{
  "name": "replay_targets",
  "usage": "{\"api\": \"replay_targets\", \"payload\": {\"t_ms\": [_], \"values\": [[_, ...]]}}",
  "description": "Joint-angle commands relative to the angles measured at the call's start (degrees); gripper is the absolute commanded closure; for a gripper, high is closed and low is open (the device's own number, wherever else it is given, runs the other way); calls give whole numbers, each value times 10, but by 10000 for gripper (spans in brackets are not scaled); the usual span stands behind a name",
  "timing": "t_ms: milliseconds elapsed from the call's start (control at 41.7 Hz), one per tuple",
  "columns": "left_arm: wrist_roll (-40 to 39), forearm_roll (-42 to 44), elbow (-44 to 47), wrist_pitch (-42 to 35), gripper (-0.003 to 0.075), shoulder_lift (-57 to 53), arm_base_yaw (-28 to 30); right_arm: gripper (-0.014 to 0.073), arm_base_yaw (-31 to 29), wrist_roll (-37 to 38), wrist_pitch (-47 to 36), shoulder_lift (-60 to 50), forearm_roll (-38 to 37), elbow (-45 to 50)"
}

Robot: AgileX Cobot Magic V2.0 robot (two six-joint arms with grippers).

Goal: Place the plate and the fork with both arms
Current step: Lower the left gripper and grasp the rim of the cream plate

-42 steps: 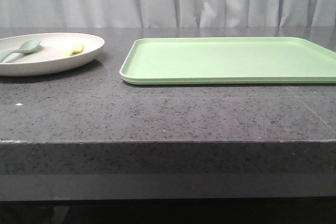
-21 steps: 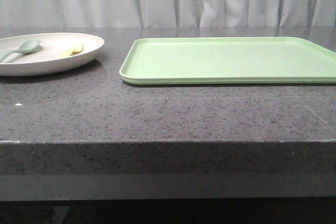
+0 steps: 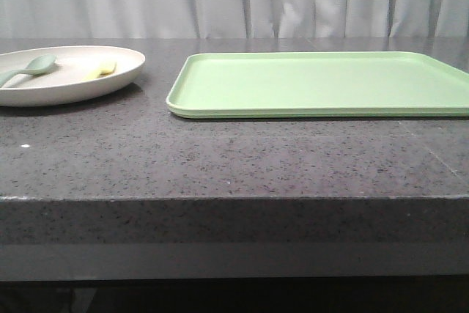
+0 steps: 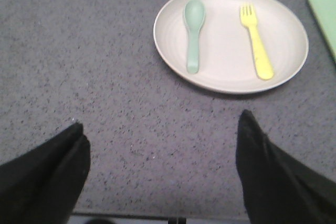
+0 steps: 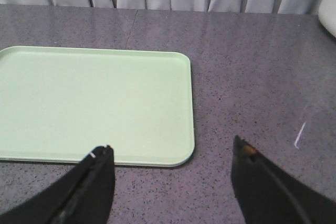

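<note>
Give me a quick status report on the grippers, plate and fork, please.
Left gripper and right gripper open, empty. Fork on plate beside spoon. Tray bare, nothing obstructing.

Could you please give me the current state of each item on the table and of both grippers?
plate: flat on the table, left of the tray, holding both utensils
fork: lying in the plate, untouched
spoon: lying in the plate beside the fork, apart from it
tray: flat on the table, nothing on it
left gripper: open, holding nothing
right gripper: open, holding nothing

No legible text or markings anywhere.
</note>
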Motion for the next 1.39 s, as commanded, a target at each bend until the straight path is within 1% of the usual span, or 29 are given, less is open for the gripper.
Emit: {"api": "replay_targets", "payload": {"t_ms": [0, 144, 288, 360, 456, 504, 576, 624, 816, 936, 1032, 1104, 1368], "values": [[-2, 18, -51, 19, 175, 51, 1, 88, -1, -1, -42, 7, -7, -20], [7, 31, -97, 62, 175, 130, 1, 88, -1, -1, -42, 7, -7, -20], [34, 17, -145, 55, 175, 209, 26, 88, -1, -1, -42, 7, -7, -20], [68, -21, -171, 57, 175, 243, 52, 88, -1, -1, -42, 7, -7, -20], [153, -123, -211, 71, 175, 293, 97, 88, -1, -1, -42, 7, -7, -20], [190, -160, -233, 82, 175, 319, 118, 88, -1, -1, -42, 7, -7, -20], [217, -195, -267, 104, 175, 359, 142, 88, -1, -1, -42, 7, -7, -20], [221, -203, -287, 115, 175, 383, 152, 88, -1, -1, -42, 7, -7, -20], [232, -209, -361, 146, 175, 478, 157, 88, -1, -1, -42, 7, -7, -20], [287, -266, -406, 174, 175, 546, 163, 88, -1, -1, -42, 7, -7, -20], [305, -317, -435, 196, 175, 591, 173, 88, -1, -1, -42, 7, -7, -20], [310, -343, -456, 198, 175, 623, 181, 88, -1, -1, -42, 7, -7, -20], [310, -349, -538, 202, 175, 718, 183, 88, -1, -1, -42, 7, -7, -20]]}}
